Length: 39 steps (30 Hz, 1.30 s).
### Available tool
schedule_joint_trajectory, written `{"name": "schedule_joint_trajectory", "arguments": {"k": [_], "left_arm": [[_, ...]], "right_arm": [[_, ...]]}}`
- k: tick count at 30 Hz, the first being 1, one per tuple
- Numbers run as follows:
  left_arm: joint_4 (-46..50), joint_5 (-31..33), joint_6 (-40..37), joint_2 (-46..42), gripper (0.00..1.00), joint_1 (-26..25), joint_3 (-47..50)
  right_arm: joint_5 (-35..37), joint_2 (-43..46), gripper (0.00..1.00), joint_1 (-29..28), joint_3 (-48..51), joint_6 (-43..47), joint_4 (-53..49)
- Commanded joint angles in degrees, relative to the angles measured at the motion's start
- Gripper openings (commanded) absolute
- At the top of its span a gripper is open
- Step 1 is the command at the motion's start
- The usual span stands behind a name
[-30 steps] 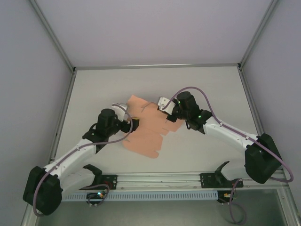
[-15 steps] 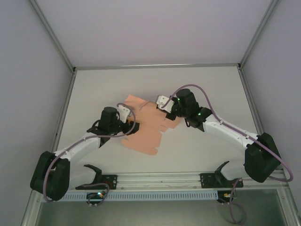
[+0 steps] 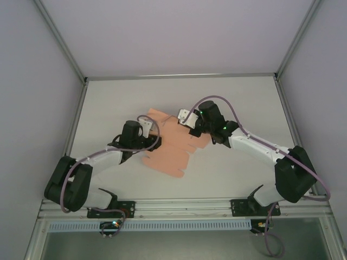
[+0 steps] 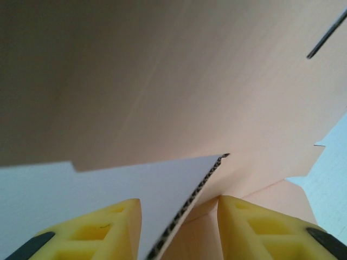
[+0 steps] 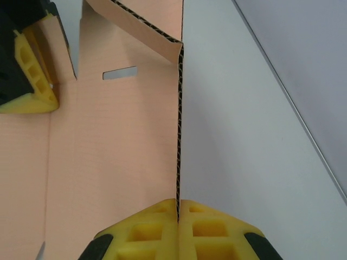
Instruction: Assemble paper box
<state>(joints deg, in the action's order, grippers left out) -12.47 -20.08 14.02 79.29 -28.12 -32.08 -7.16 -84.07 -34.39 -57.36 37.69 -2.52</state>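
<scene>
right tool point(image 5: 178, 208) clamped on paper box point(image 5: 124, 141) edge | left tool point(image 4: 176, 211) apart, astride another edge

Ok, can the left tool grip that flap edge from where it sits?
Probably yes: the flap edge lies between the open fingers of the left tool, nothing in the way, while the right tool is shut on another edge of the box.

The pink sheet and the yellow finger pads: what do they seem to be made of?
The paper box looks like thin corrugated cardboard with a matte salmon-pink face. Its cut edge shows dark fluting between two liners. The yellow finger pads look like moulded plastic or rubber with hollow cells and a dull finish. Which of the two it is, the look leaves open.
</scene>
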Motion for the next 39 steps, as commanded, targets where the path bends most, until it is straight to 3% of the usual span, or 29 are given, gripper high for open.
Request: {"name": "schedule_joint_trajectory", "arguments": {"k": [1, 3, 6, 10, 17, 22, 29, 39], "left_arm": [[-2.5, -1.0, -1.1, 0.3, 0.40, -1.5, -3.3], [-0.1, 0.5, -2.8, -0.2, 0.42, -1.5, -3.7], [3.8, 0.6, -5.3, -1.8, 0.55, -1.4, -4.0], [6.8, 2.6, -7.7, -5.3, 0.60, -0.7, -3.0], [6.4, -1.8, -9.6, -6.6, 0.57, -0.2, -2.7], [7.6, -3.8, -9.7, -3.8, 0.45, -0.7, -4.1], [9.0, 9.4, -5.4, 1.3, 0.32, -3.7, -7.9], [7.3, 14.2, 2.2, 11.8, 0.30, -7.0, -12.0]], "right_arm": [[-4.3, -1.4, 0.00, -2.1, -0.5, 1.4, -3.6], [-4.3, -1.3, 0.00, -2.0, -0.5, 2.2, -4.1], [-4.7, -0.7, 0.00, -1.7, -0.7, 3.1, -5.1], [-6.5, -0.2, 0.00, -0.9, -1.3, 3.7, -6.7], [-7.8, -0.5, 0.00, -0.7, -2.3, 3.4, -6.9], [-7.3, -0.9, 0.00, -0.7, -3.2, 3.2, -6.6], [-6.2, -1.1, 0.00, -2.6, -3.7, 3.1, -7.0], [6.4, -2.2, 0.00, -8.2, -2.5, 0.1, -2.6]]}}
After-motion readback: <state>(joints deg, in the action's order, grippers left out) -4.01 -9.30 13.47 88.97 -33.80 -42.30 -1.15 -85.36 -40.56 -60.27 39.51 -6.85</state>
